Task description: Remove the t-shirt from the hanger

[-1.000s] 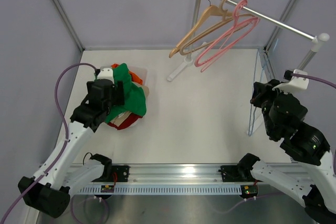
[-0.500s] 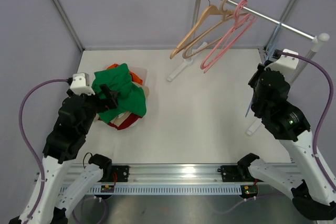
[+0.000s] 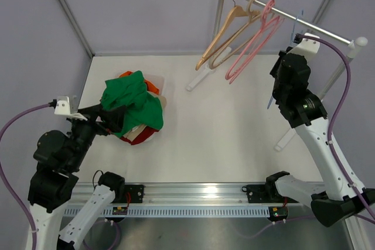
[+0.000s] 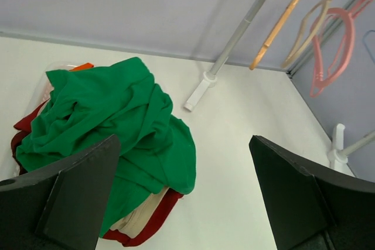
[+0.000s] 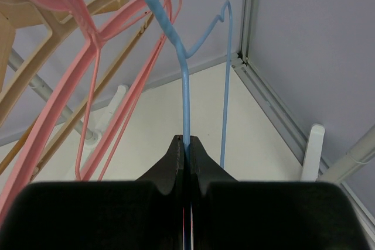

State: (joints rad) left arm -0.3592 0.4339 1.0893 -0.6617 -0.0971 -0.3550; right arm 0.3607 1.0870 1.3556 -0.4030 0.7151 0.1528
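Pink hangers (image 5: 50,118) close beside right pincer (image 5: 186,140)

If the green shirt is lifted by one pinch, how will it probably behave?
The green shirt lies crumpled in soft folds, so it is probably floppy and would hang down from the pinch. It looks thin, so it is likely light. It drapes over the red cloth, so it might drag that along.
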